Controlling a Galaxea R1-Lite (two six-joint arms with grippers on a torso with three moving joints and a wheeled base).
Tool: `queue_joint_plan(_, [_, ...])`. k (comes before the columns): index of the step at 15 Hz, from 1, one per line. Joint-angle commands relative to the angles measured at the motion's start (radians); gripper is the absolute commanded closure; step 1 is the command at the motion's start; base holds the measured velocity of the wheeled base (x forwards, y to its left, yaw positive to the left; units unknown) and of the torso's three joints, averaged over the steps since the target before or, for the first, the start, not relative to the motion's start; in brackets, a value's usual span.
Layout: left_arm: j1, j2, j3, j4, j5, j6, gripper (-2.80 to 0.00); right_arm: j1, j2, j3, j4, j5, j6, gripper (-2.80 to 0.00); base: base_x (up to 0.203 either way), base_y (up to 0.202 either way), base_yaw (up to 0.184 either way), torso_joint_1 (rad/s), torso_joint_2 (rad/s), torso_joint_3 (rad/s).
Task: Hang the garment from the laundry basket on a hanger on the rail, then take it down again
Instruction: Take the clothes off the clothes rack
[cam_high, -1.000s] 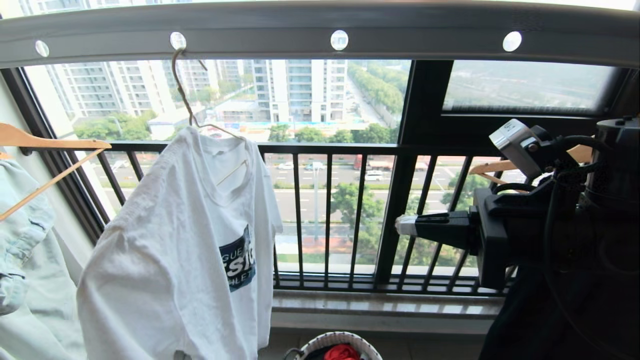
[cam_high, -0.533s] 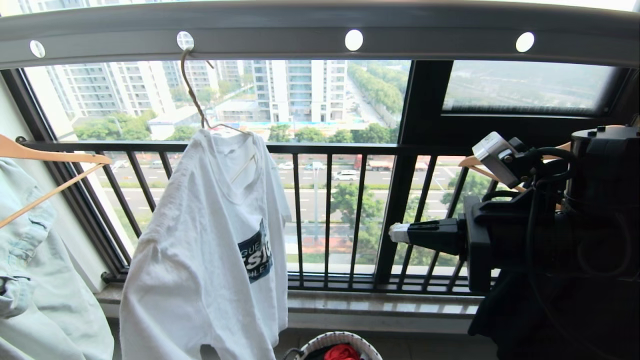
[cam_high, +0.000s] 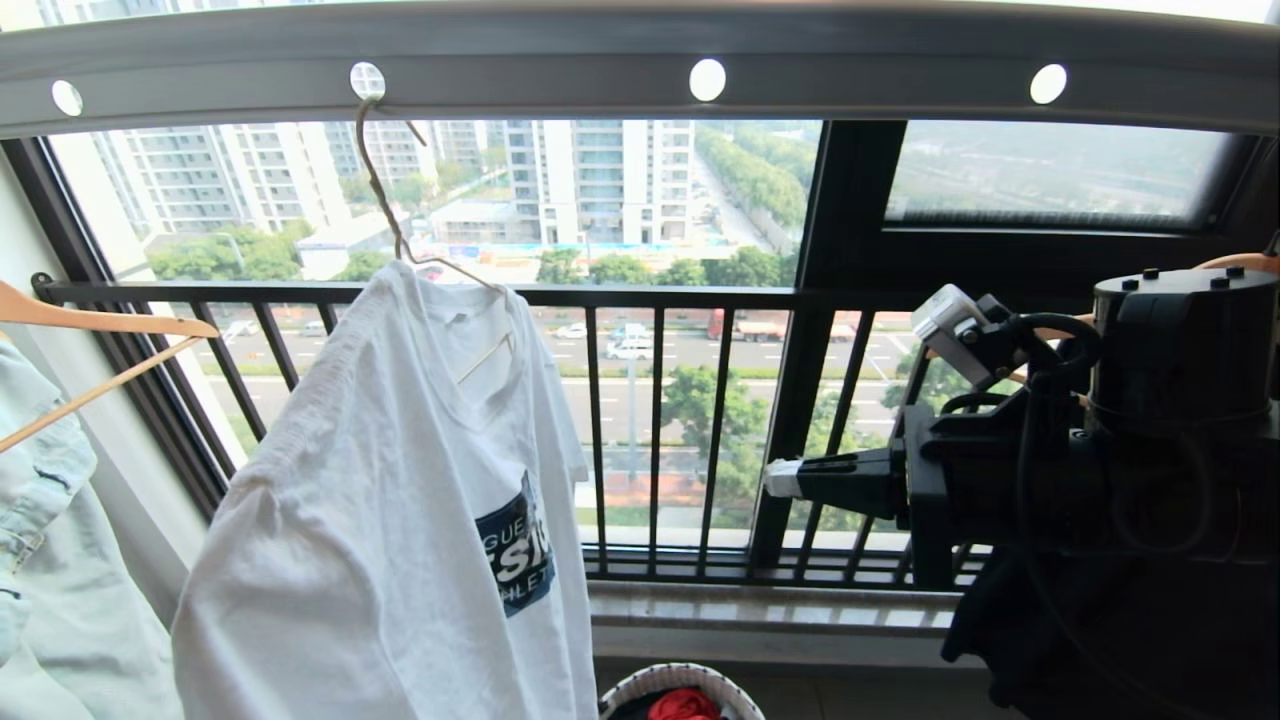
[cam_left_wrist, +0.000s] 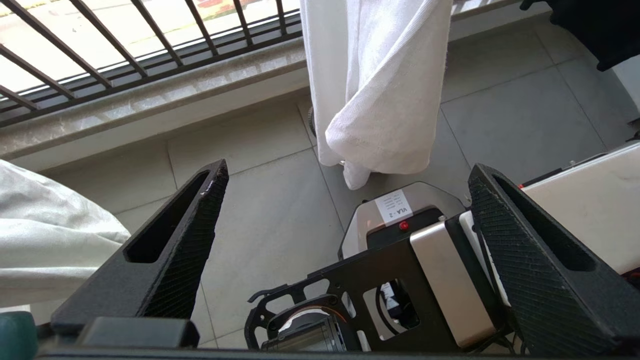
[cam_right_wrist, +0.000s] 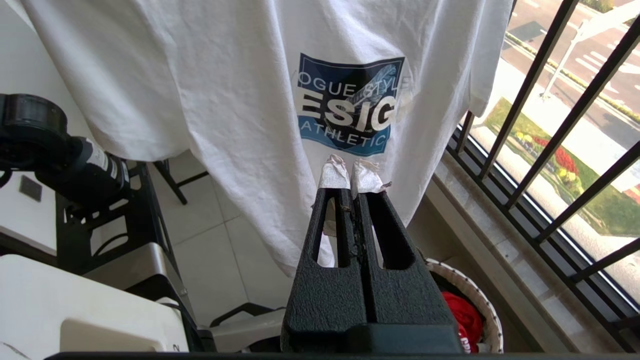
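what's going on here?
The white T-shirt hangs on the wire hanger, hooked in a hole of the grey rail. Neither hand holds it: the right hand is shut and empty beside the shirt, the left hand open, low over the floor. The basket sits below.

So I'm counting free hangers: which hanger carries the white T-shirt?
The thin cream wire hanger, hooked through a hole in the grey rail; the thick wooden hanger carries no T-shirt.

I see the white T-shirt hanging on the thin wire hanger, hooked through a rail hole; the basket sits below.
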Motion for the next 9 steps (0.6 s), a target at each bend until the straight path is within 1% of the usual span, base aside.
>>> queue_joint_plan(1, [-0.003,0.057,0.02,-0.019,-0.006,0.007,-2.8,0.0,0.008,0.001,-0.002,0.003,0.0,0.0,0.0,0.0,0.0,0.0,0.0,0.0])
queue_joint_plan(3, [-0.003,0.07,0.076,-0.101,-0.002,0.016,-2.8,0.0,0.019,0.0,-0.004,0.004,-0.001,0.0,0.0,0.0,0.0,0.0,0.0,0.0])
queue_joint_plan(6, [-0.003,0.117,0.153,-0.253,0.001,0.019,-2.8,0.0,0.033,0.0,-0.004,0.004,-0.003,0.0,0.0,0.0,0.0,0.0,0.0,0.0])
queue_joint_plan(7, [-0.004,0.13,0.163,-0.277,-0.006,0.018,-2.8,0.0,0.035,0.0,-0.004,0.004,-0.003,0.0,0.0,0.0,0.0,0.0,0.0,0.0])
queue_joint_plan(9, [-0.025,0.133,0.165,-0.278,-0.043,0.016,-2.8,-0.001,0.042,0.0,-0.004,0.004,-0.003,0.0,0.0,0.0,0.0,0.0,0.0,0.0])
